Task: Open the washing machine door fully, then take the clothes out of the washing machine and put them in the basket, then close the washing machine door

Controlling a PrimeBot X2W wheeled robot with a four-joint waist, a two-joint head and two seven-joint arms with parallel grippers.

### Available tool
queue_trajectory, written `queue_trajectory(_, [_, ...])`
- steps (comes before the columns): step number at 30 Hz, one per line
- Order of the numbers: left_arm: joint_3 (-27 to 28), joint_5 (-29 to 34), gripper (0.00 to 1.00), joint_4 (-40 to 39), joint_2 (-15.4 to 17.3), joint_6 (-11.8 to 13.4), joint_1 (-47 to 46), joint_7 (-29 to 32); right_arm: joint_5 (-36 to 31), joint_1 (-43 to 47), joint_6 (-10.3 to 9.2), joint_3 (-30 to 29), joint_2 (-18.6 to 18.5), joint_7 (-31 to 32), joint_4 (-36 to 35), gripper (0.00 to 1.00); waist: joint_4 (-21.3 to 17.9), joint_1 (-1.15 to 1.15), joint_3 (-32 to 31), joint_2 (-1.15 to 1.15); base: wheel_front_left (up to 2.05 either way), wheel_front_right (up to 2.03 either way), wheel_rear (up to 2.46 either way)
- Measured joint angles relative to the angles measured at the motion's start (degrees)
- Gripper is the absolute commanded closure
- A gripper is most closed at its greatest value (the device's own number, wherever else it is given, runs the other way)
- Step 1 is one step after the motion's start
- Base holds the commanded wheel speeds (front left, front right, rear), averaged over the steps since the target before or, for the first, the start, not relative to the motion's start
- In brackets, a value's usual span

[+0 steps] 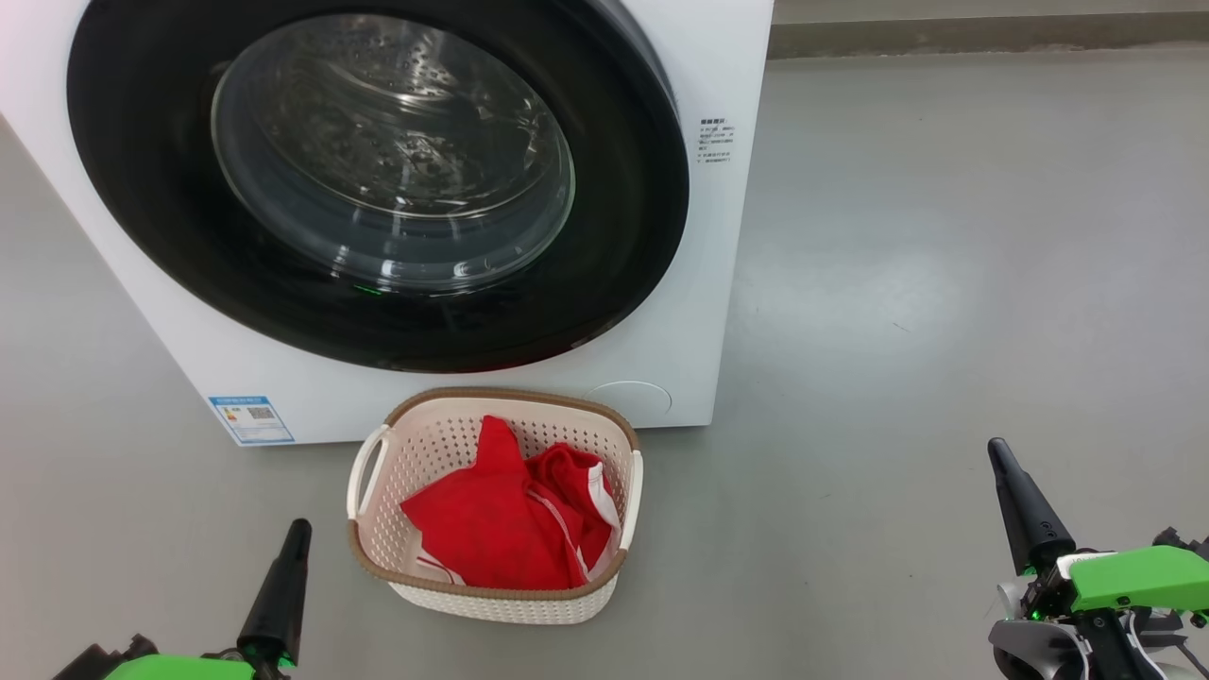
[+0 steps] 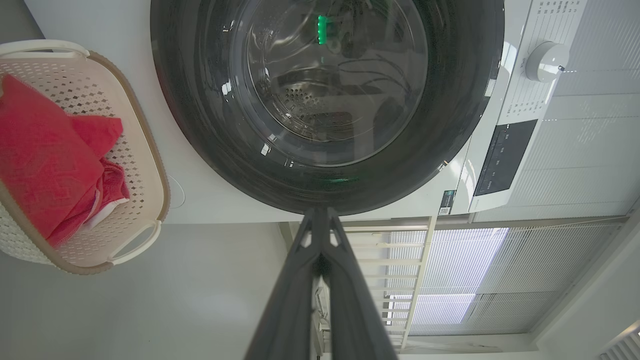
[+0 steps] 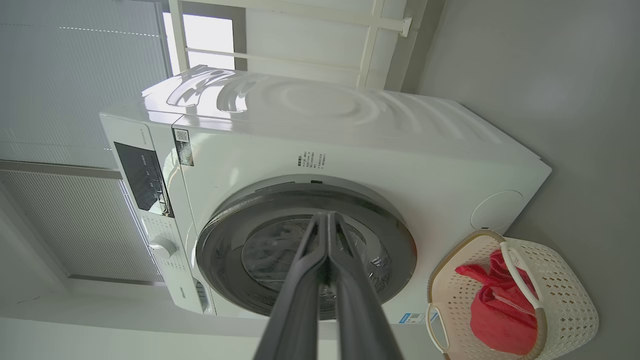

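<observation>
Door: the washing machine door filled the upper left of the head frame. It sat flush on the washing machine and looked closed.
Clothes: the clothes lay heaped in the basket, lower centre, just below the door.
Left arm: the left fingers were pressed together and empty at lower left, near the basket, pointing up-frame toward the door.
Right arm: the right fingers were pressed together and empty at lower right, well apart from both.
Nearer: the left, in my judgement, should the door need a last push.
</observation>
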Motion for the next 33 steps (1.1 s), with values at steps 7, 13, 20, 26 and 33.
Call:
queue_trajectory(7, [0.0, 0.0, 1.00, 0.0, 0.0, 0.0, 0.0, 0.0, 0.0, 0.0, 0.00, 0.0, 0.0, 0.2, 0.0, 1.00, 0.0, 0.00, 0.0, 0.00, 0.00, 0.00, 0.00])
queue_trajectory(13, [0.0, 0.0, 1.00, 0.0, 0.0, 0.0, 0.0, 0.0, 0.0, 0.0, 0.00, 0.0, 0.0, 0.2, 0.0, 1.00, 0.0, 0.00, 0.0, 0.00, 0.00, 0.00, 0.00])
queue_trajectory(20, [0.0, 0.0, 1.00, 0.0, 0.0, 0.0, 0.0, 0.0, 0.0, 0.0, 0.00, 0.0, 0.0, 0.2, 0.0, 1.00, 0.0, 0.00, 0.0, 0.00, 0.00, 0.00, 0.00])
queue_trajectory(26, [0.0, 0.0, 1.00, 0.0, 0.0, 0.0, 0.0, 0.0, 0.0, 0.0, 0.00, 0.0, 0.0, 0.2, 0.0, 1.00, 0.0, 0.00, 0.0, 0.00, 0.00, 0.00, 0.00])
queue_trajectory(33, [0.0, 0.0, 1.00, 0.0, 0.0, 0.0, 0.0, 0.0, 0.0, 0.0, 0.00, -0.1, 0.0, 0.2, 0.0, 1.00, 0.0, 0.00, 0.0, 0.00, 0.00, 0.00, 0.00])
